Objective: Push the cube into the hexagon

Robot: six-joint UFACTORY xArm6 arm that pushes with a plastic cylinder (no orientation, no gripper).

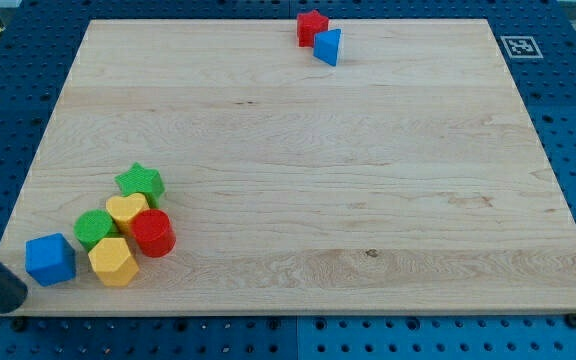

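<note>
A blue cube (50, 259) sits near the board's bottom-left corner. A yellow hexagon (113, 262) lies just to its right, with a small gap between them. My dark rod comes in from the view's left edge, and my tip (10, 299) is at the lower left of the blue cube, close to it but apart. The hexagon touches a cluster of other blocks above it.
Above the hexagon lie a red cylinder (153, 232), a green cylinder (94, 228), a yellow heart (126, 210) and a green star (140, 182). A red star (311, 27) and a blue triangle (328, 46) sit at the top edge. The wooden board (348, 180) ends near the cube.
</note>
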